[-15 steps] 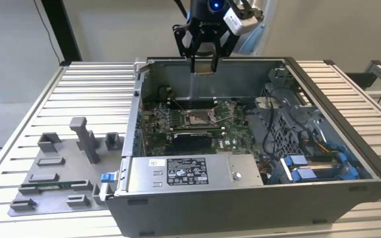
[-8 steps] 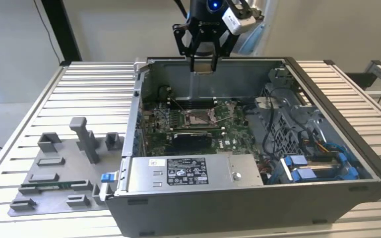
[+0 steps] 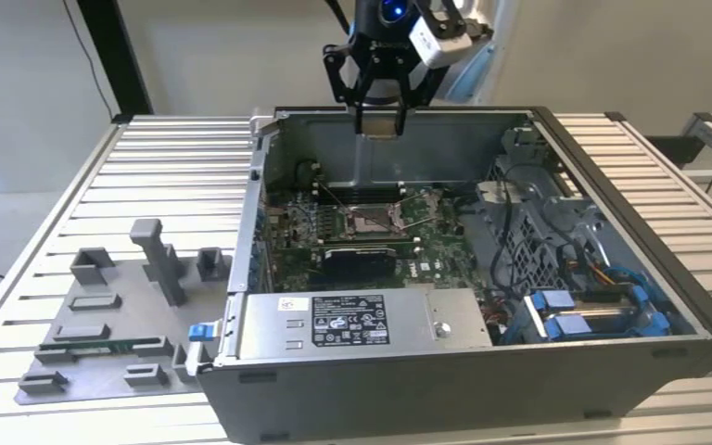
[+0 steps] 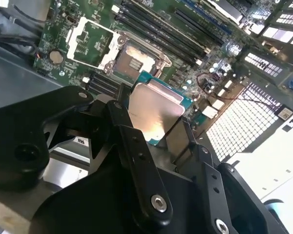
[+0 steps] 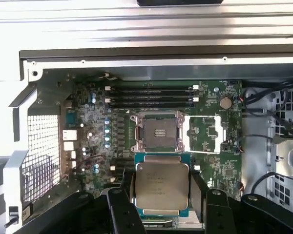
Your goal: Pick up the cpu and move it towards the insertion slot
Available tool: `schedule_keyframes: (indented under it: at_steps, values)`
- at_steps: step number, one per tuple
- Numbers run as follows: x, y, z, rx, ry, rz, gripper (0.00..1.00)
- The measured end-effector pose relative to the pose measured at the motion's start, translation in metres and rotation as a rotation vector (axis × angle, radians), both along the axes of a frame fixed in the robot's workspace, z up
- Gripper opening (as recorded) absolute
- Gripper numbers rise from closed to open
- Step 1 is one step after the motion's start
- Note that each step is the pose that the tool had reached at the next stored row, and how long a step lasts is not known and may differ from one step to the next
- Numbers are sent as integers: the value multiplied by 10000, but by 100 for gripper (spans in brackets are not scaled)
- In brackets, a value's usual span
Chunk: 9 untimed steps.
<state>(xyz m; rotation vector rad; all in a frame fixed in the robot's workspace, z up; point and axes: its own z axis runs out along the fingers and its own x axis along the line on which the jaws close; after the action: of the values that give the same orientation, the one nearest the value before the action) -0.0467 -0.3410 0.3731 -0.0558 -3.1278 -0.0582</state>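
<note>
One open computer case [image 3: 653,278] sits on a slatted metal table [image 3: 146,176], and in it lie one green motherboard [image 3: 437,264], one labelled power supply box [image 3: 356,320] and a bundle of blue-tipped cables [image 3: 578,311]. On the table at the exterior view's left is one grey fixture plate [image 3: 96,324] carrying several grey blocks and one tall post. The exterior view shows the whole case with the arm's single gripper [image 3: 378,125] hanging above its back wall; both wrist views instead look down onto the board. One cpu [image 5: 162,186] is pinched between the two black fingers [image 5: 123,214], its silvery top face showing, held in the air above the board. One insertion slot [image 5: 158,132] lies on the motherboard with its brownish centre uncovered and its metal frame swung aside. In the first wrist view four long memory slots [image 5: 151,96] run side by side just beyond the slot.
</note>
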Motion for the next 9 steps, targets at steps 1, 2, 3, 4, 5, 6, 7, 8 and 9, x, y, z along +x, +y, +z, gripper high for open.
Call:
schedule_keyframes:
  at_steps: [1, 2, 3, 4, 5, 6, 7, 8, 9]
  values:
    - [1, 12, -1, 0, 0, -16, 0]
    - [4, 24, -1, 1, 0, -27, 0]
    - [10, 35, -2, 1, 0, -31, 0]
    - [17, 41, -2, 0, 0, -35, 0]
    - [26, 44, -1, 0, 0, -46, 0]
    - [32, 44, -1, -1, 1, -54, 0]
    - [35, 44, -1, 0, 0, -57, 0]
    - [35, 44, -1, 1, 0, -58, 0]
    - [38, 44, -2, 1, 0, -58, 0]
